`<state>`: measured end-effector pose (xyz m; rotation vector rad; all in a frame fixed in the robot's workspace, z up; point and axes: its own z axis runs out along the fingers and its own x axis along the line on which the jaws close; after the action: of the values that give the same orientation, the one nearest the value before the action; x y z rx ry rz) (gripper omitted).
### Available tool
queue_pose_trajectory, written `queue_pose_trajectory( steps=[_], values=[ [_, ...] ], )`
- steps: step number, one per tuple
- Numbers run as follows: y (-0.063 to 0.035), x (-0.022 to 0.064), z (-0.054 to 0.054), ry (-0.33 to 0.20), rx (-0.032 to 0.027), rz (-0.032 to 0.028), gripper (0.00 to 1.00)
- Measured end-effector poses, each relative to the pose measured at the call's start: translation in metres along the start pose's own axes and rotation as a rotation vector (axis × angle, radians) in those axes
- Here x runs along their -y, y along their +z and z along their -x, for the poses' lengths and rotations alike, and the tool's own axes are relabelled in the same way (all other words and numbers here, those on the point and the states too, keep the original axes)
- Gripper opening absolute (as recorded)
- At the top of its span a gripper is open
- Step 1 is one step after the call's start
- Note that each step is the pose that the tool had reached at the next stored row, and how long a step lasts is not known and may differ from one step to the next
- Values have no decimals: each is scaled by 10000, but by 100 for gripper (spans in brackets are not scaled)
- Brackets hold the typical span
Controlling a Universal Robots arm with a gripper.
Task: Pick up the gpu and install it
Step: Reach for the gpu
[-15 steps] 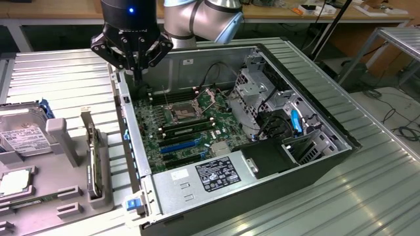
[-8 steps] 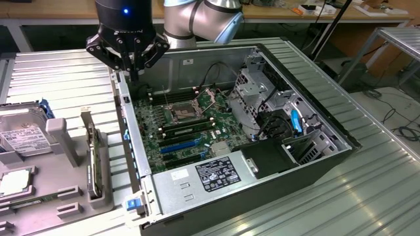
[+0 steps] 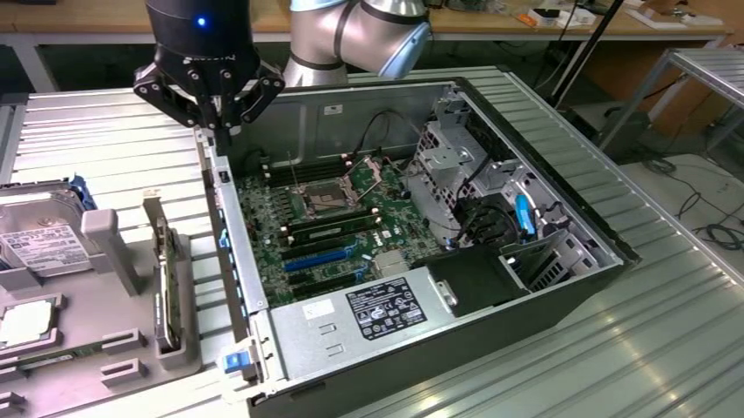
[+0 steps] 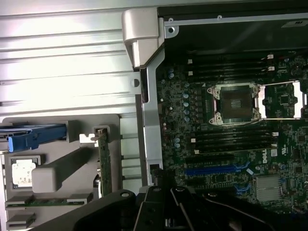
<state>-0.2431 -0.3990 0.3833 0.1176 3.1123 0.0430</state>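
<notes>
Gripper pressed together, empty, over the case wall; gpu upright on edge in grey holder beside case: descending unopened would likely knock the card or strike the wall

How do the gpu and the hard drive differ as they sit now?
The gpu is a thin dark green board; the hard drive is a boxy silver unit with a white label. The gpu stands on edge in a slot; the hard drive lies with its label facing up. Both sit in the grey holder.
</notes>
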Motion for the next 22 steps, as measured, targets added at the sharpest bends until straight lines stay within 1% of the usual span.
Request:
queue_pose_trajectory(
  steps=[11,20,22],
  values=[
    [2,8,-102,0,0,0,11],
    [6,17,-227,0,0,0,11],
    [6,21,-268,0,0,0,11]
  ],
)
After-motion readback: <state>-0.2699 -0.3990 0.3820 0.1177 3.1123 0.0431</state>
